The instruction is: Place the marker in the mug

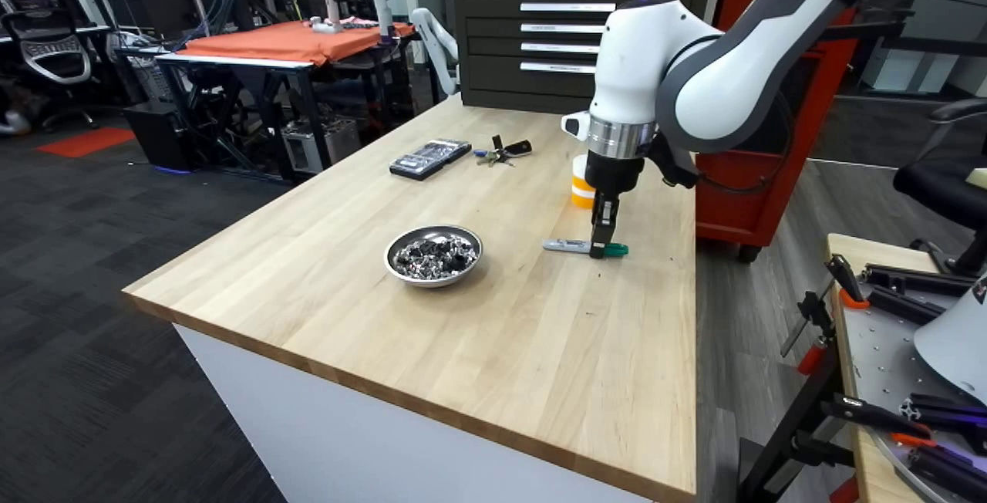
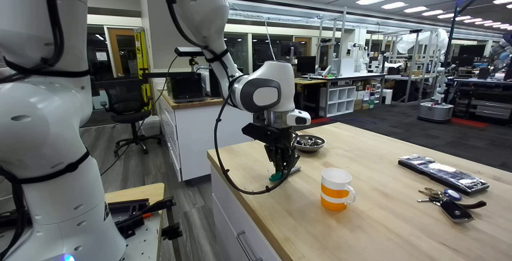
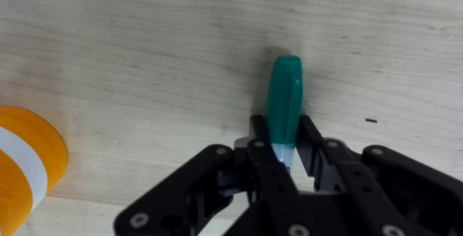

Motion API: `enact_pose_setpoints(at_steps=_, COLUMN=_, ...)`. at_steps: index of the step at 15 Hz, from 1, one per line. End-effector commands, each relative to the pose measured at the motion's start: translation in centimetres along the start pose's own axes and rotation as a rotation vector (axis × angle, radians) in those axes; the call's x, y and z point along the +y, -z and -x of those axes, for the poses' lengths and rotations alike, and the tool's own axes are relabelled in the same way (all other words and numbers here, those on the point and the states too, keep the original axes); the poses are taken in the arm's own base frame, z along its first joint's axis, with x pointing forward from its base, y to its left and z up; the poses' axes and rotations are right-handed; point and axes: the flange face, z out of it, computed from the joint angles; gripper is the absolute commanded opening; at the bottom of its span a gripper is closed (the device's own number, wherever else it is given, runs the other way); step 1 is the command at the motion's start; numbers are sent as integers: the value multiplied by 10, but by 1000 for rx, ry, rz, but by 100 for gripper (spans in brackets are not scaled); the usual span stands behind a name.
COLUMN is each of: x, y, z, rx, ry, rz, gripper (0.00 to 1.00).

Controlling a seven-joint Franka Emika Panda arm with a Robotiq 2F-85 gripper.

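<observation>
The marker, with a green cap [image 3: 285, 95] and a whitish-grey body [image 1: 567, 246], lies flat at table height. My gripper [image 3: 280, 123] points straight down, with its fingers pressed against both sides of the marker near the cap's edge. It is shut on the marker; the fingers hide part of the body in the wrist view. The mug [image 2: 335, 199] is white with orange bands and stands upright beside the gripper, its handle visible in an exterior view. The arm partly hides the mug [image 1: 582, 193] in an exterior view. In the wrist view only the mug's orange and white side [image 3: 54, 152] shows at the left edge.
A silver metal bowl [image 1: 395, 265] with small shiny pieces stands on the wooden table [image 1: 540, 379]. A flat black case [image 1: 430, 159] and a bunch of keys [image 2: 456, 211] lie farther along. A dark drawer cabinet [image 1: 501, 79] stands at the table's far end.
</observation>
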Motion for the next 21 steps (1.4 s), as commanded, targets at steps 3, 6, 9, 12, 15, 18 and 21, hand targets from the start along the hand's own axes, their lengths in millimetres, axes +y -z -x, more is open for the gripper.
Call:
enact_pose_setpoints(at_steps=3, x=-4, y=40, z=8, rx=-81, ry=-8, rz=11, gripper=6)
enact_pose_setpoints(at_steps=6, x=-1, y=68, z=9, rx=-115, ry=-11, rz=36, gripper=6)
enact_pose_setpoints(at_steps=9, x=4, y=95, z=9, rx=-145, ry=-7, rz=55, gripper=6)
enact_pose_setpoints(at_steps=12, x=11, y=120, z=7, rx=-181, ry=-4, rz=78, gripper=6)
enact_pose_setpoints(at_steps=15, x=23, y=142, z=5, rx=-213, ry=-6, rz=103, gripper=6)
enact_pose_setpoints(at_steps=18, x=42, y=157, z=4, rx=-249, ry=-31, rz=131, gripper=6)
enact_pose_setpoints(at_steps=21, x=63, y=168, z=4, rx=-274, ry=-58, rz=153, gripper=6)
